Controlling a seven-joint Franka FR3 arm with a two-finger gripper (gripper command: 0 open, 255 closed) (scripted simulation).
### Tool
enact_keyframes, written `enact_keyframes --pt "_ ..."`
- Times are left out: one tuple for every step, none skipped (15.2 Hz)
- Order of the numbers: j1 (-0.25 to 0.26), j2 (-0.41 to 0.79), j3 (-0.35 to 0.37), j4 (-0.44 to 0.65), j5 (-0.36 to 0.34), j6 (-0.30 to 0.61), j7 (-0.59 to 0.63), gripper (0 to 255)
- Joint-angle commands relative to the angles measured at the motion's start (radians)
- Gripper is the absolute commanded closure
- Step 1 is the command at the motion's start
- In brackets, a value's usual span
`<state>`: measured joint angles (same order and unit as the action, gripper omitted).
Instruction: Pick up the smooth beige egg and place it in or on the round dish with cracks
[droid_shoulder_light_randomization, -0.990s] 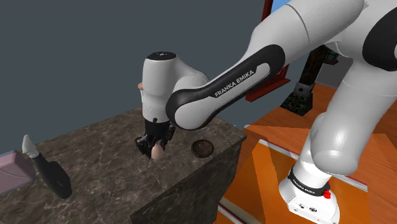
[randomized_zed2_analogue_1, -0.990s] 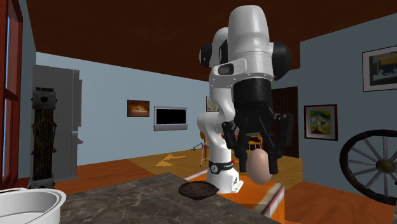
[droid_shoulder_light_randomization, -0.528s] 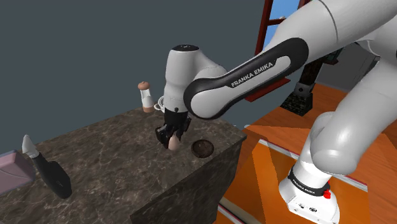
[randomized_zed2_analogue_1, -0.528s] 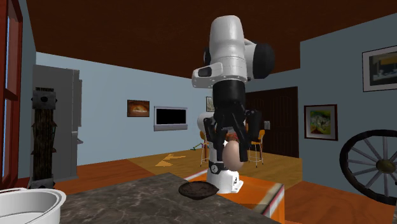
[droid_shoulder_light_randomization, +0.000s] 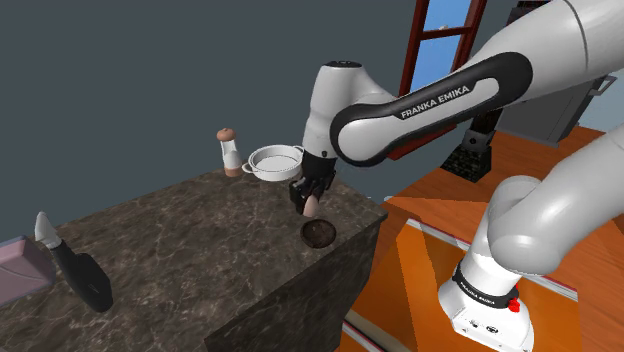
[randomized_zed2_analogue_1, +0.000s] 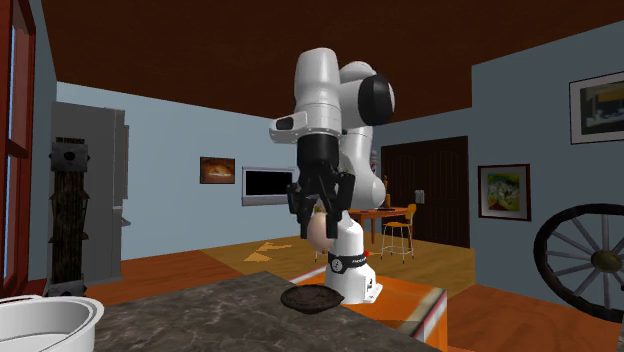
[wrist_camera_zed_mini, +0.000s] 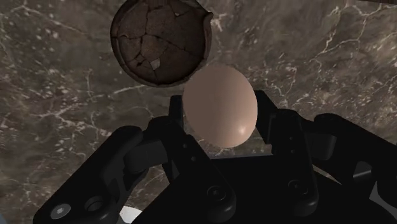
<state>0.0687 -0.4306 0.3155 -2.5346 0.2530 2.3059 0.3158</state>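
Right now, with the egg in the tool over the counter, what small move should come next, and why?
Probably a short sideways shift to centre the egg over the dish before lowering. The tool is shut on the egg, and the wrist view shows the dish just beyond it, not squarely under it. The second exterior view shows the egg well above the dish.

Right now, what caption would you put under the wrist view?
Black gripper clasps a beige egg close to the cracked brown dish on a dark marbled counter.
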Motion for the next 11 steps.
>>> enact_keyframes --pt "-0.005 -0.053 -0.04 -0.05 0.008 -0.01 -0.053 255" --pt "-0.004 -0.046 -0.039 -0.059 0.01 0.006 -0.054 255" --pt "-0.003 -0.039 -0.037 -0.068 0.011 0.021 -0.056 255" --pt "-0.002 -0.032 -0.035 -0.076 0.013 0.037 -0.057 255" --pt "-0.002 -0.024 -0.033 -0.085 0.015 0.053 -0.058 255" --pt "-0.001 -0.016 -0.031 -0.093 0.017 0.069 -0.06 255" --pt "-0.001 -0.008 -0.029 -0.1 0.019 0.085 -0.061 255" --pt "0.0 0.001 -0.027 -0.108 0.02 0.101 -0.062 255" --pt "0.0 0.01 -0.026 -0.115 0.022 0.118 -0.064 255" --pt "0.001 0.02 -0.024 -0.123 0.024 0.134 -0.065 255" --pt "0.001 0.029 -0.022 -0.13 0.026 0.151 -0.067 255"
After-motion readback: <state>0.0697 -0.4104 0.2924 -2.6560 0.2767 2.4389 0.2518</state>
